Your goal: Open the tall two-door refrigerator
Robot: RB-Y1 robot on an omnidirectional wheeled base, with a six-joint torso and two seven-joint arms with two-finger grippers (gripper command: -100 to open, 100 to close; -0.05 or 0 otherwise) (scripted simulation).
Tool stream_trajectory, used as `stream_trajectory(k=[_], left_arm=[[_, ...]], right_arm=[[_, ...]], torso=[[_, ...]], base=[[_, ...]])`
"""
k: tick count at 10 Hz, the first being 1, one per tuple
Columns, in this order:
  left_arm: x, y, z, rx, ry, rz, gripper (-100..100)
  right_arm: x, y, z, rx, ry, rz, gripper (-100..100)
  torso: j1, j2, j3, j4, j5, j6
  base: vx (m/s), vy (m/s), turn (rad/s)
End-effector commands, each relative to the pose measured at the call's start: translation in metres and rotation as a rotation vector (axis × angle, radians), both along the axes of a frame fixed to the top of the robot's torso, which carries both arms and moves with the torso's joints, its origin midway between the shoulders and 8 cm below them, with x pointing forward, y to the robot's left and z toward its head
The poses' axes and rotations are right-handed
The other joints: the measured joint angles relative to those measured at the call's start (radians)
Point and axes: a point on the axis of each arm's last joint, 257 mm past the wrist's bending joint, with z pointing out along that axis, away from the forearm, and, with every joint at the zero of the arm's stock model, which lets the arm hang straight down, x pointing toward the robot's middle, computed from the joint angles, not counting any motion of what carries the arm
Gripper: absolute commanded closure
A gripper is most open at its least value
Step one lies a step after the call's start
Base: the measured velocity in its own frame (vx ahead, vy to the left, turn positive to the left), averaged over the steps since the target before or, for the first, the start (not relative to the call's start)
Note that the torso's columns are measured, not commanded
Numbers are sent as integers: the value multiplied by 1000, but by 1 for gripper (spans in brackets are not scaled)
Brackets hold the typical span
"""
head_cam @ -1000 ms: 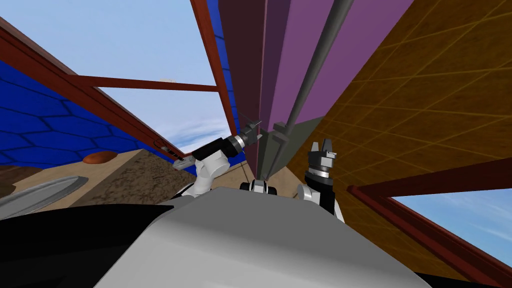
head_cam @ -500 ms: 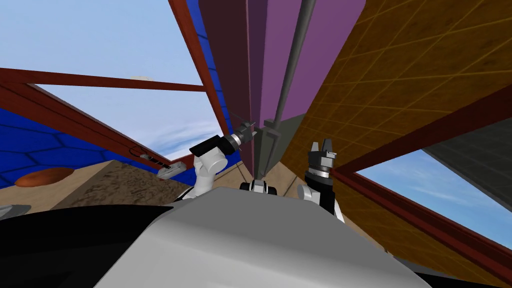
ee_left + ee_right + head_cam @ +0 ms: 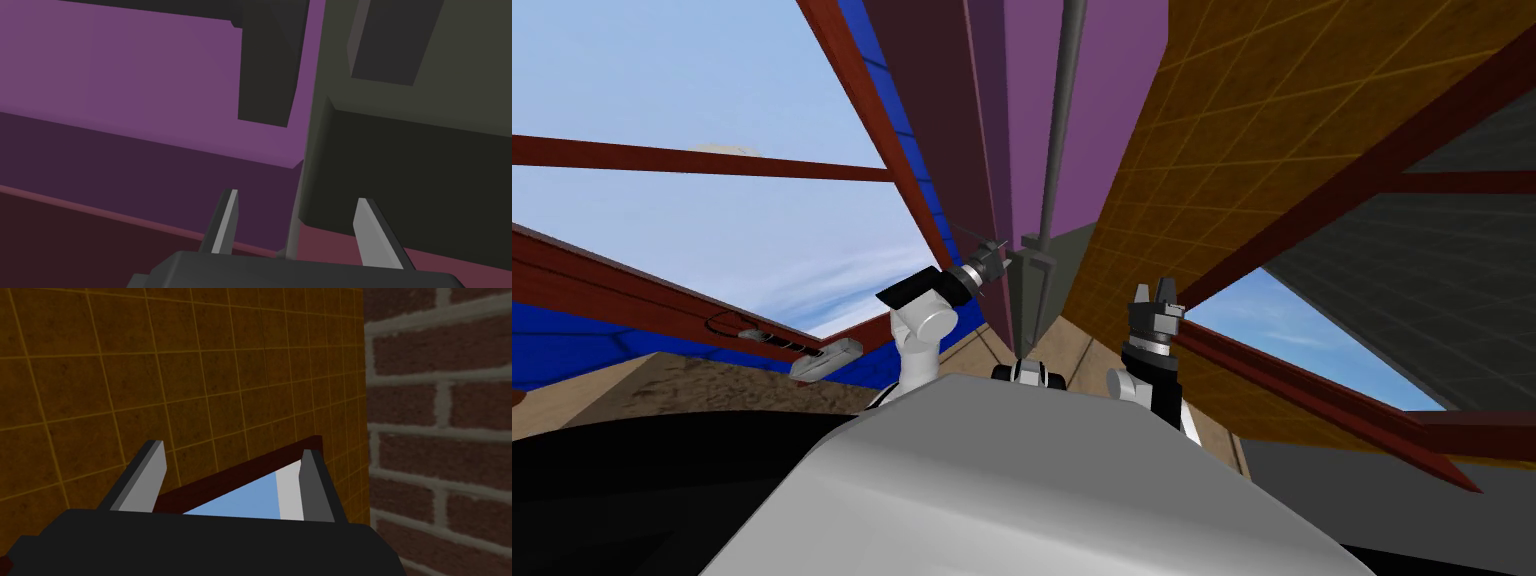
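Left gripper (image 3: 297, 196), jaws wide and empty, at the edge of the fridge (image 3: 125, 75); closing here may miss the handle (image 3: 265, 75) and slip.

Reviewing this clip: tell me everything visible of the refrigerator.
The refrigerator is tall, its side face dark purple. Its front has a long purple door and, below it, a dull grey door. A long grey bar handle runs down the purple door; a dark handle stub sits on the grey one. The left end effector, fingers open, points at the seam between the doors; whether it touches cannot be told.
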Motion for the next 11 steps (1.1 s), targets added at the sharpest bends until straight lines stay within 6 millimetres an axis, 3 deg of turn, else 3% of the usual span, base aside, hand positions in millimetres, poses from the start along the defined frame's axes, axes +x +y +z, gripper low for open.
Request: stream_trajectory(k=[1,3,9,10,11], left_arm=[[6,23,8,-1,-27,57,100],[8,37,11,-5,-34,89,100],[15,104,-5,11,-4,240,100],[15,99,-14,17,22,232,100],[16,110,-13,15,20,266,100]], right_arm=[[0,0,0,0,0,0,0],[0,0,0,0,0,0,0],[0,0,0,0,0,0,0],[0,0,0,0,0,0,0],[0,0,0,0,0,0,0]], torso=[[1,-1,0,0,0,-2],[1,-1,0,0,0,-3],[3,2,2,0,0,-1],[4,2,2,0,0,-4],[9,2,3,-2,3,-7]], base=[[-73,-9,-296],[-44,-8,-127],[-68,-10,-255],[-26,-5,0],[-20,-153,110]])
